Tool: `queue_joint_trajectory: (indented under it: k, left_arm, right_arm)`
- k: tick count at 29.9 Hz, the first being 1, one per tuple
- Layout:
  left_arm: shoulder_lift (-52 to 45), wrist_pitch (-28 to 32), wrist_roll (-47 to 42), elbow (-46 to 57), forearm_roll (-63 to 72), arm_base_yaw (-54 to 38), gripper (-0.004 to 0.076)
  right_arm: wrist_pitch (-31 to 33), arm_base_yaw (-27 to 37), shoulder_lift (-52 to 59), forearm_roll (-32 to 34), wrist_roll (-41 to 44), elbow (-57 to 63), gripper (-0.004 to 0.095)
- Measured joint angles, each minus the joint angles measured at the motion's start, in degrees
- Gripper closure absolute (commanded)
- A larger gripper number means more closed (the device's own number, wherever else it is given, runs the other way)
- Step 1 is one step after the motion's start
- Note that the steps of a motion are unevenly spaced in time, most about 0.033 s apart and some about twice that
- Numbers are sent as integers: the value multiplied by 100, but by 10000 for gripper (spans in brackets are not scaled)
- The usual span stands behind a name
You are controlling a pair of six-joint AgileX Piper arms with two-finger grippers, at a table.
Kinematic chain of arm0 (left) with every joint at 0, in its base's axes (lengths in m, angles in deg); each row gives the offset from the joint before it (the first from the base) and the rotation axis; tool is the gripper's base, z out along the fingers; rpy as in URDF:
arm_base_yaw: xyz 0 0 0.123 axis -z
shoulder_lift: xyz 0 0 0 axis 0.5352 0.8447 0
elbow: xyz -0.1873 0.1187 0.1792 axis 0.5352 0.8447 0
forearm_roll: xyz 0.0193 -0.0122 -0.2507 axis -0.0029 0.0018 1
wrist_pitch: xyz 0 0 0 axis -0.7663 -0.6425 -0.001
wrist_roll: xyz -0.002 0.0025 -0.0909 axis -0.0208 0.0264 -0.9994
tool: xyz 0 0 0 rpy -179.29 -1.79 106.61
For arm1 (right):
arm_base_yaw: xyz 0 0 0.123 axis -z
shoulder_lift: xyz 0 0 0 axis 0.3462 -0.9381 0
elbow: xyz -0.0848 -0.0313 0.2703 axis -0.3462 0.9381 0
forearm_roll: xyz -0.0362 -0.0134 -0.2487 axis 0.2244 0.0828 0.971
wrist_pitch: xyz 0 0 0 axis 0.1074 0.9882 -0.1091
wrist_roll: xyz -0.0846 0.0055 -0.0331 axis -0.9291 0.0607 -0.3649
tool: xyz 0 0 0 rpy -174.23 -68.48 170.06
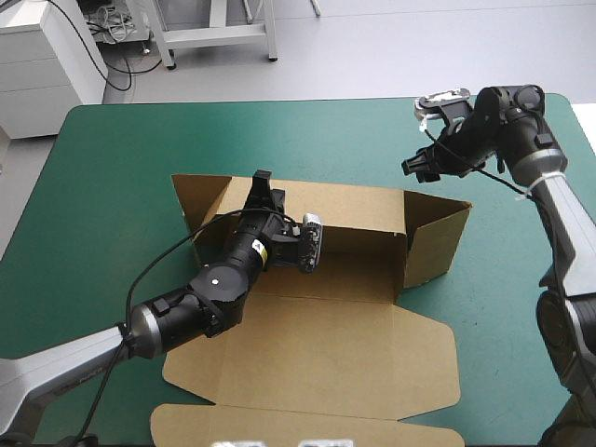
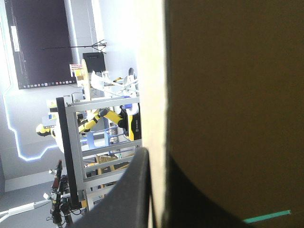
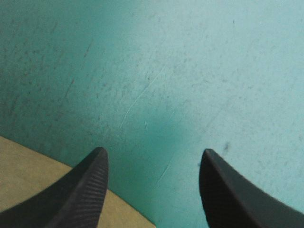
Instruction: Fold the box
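The brown box (image 1: 317, 358) lies mid-table with its far wall (image 1: 354, 207) and right wall (image 1: 436, 240) raised and its wide near panel flat. My left gripper (image 1: 263, 182) sits on the far wall's top edge, near the left corner. In the left wrist view the board's pale edge (image 2: 156, 95) runs up between the black fingers (image 2: 135, 190), so the left gripper (image 2: 156, 154) is shut on the box. My right gripper (image 1: 417, 169) hovers beyond the box's far right corner. Its fingers (image 3: 92, 185) stand apart, so the right gripper (image 3: 152, 154) is open over the teal-green cover, with a bit of board (image 3: 28, 185) beside one finger.
A left flap (image 1: 197, 200) stands angled at the box's far left corner. The near flaps (image 1: 279, 424) reach almost to the table's front edge. Bare teal-green cover (image 1: 102, 205) shows to the left, far side and right of the box.
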Motion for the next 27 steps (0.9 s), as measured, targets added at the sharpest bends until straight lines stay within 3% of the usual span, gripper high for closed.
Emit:
queue_joint_trajectory:
  k: [12, 27]
  left_arm:
    - [0, 0, 0, 11, -7, 0, 731]
    - [0, 48, 0, 17, -20, -5, 731]
  right_arm:
    - [-257, 0, 1354, -366, -639, 1872, 442]
    - [-1759, -301, 3341, -1919, -1970, 4662, 442]
